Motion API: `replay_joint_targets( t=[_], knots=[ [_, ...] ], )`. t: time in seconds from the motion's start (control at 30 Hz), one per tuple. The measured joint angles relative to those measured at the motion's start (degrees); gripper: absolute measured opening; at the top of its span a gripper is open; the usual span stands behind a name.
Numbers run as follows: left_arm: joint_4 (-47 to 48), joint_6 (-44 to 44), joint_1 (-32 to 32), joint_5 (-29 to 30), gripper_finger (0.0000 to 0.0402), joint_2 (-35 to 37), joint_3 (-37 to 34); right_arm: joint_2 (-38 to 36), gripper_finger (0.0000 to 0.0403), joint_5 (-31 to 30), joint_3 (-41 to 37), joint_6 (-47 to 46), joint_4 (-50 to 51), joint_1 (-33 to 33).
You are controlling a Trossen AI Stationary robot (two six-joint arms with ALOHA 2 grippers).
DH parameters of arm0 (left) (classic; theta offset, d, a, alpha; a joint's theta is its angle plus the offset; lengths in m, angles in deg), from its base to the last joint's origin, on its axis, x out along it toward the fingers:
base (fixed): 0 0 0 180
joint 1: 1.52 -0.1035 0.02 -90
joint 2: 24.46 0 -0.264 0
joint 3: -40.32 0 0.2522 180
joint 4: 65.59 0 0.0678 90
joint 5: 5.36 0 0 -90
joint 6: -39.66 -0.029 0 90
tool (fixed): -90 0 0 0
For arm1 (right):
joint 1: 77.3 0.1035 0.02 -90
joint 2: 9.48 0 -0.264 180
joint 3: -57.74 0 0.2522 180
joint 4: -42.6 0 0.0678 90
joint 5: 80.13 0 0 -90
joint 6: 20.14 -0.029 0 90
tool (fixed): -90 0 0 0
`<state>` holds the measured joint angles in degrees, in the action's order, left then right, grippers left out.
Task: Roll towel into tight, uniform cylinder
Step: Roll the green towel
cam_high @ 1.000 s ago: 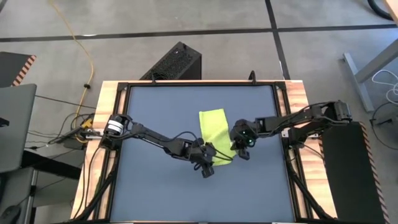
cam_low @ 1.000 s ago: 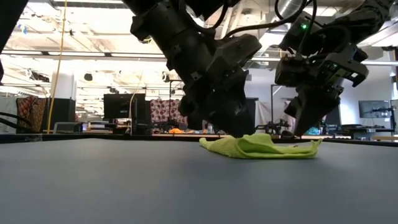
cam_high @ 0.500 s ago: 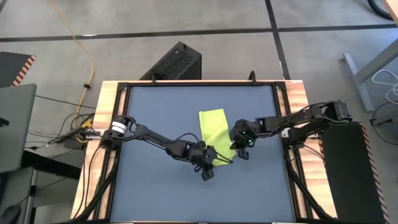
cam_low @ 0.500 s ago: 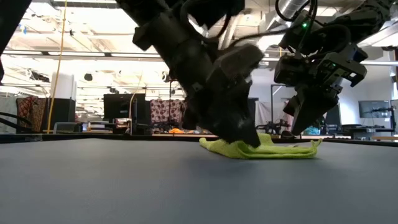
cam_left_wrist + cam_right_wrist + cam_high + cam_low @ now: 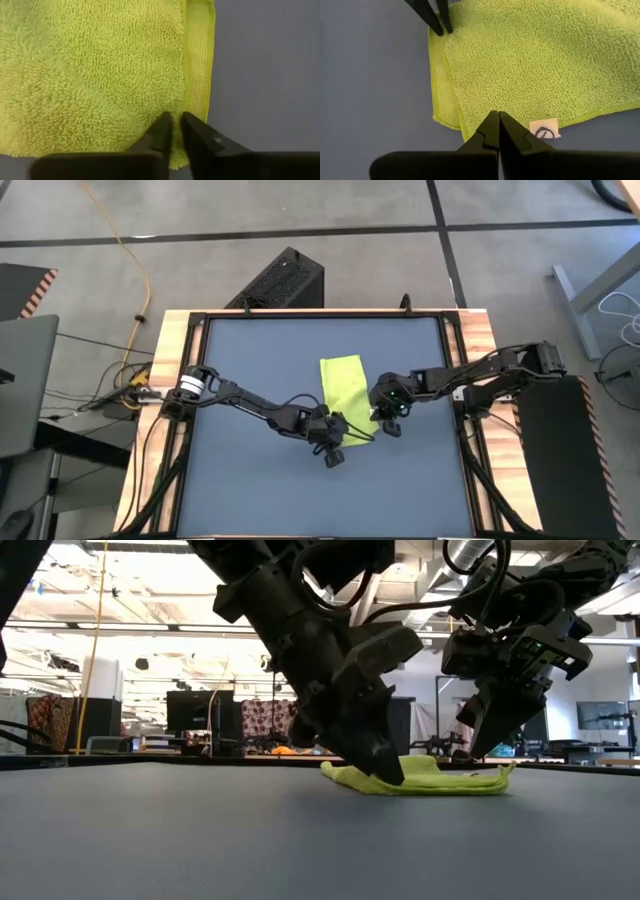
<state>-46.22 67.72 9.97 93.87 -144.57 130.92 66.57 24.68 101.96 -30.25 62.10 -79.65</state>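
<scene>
I see lime towel (image 5: pixel 343 385) flat on dark mat (image 5: pixel 250 360). Left gripper (image 5: pixel 174 125) pinching towel's near corner; right gripper (image 5: pixel 495 126) shut and empty just above opposite near corner.

Towel (image 5: pixel 345 392) lies flat on the mat (image 5: pixel 250 370), near its centre, nearer the right edge than the left. Left gripper (image 5: pixel 338 442) at the towel's near-left corner. Right gripper (image 5: pixel 385 420) at its near-right corner. Mat covers the table (image 5: pixel 170 340).
</scene>
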Motion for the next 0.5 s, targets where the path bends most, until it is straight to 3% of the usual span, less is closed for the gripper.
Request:
replay_joint_targets(
  t=[0.5],
  knots=[
    [2.35, -3.32, -0.27, 2.87, 0.0000, 3.74, 0.05, 0.00, 0.0020, 0.03, 0.00, 0.00, 0.15, -0.04]
  ],
)
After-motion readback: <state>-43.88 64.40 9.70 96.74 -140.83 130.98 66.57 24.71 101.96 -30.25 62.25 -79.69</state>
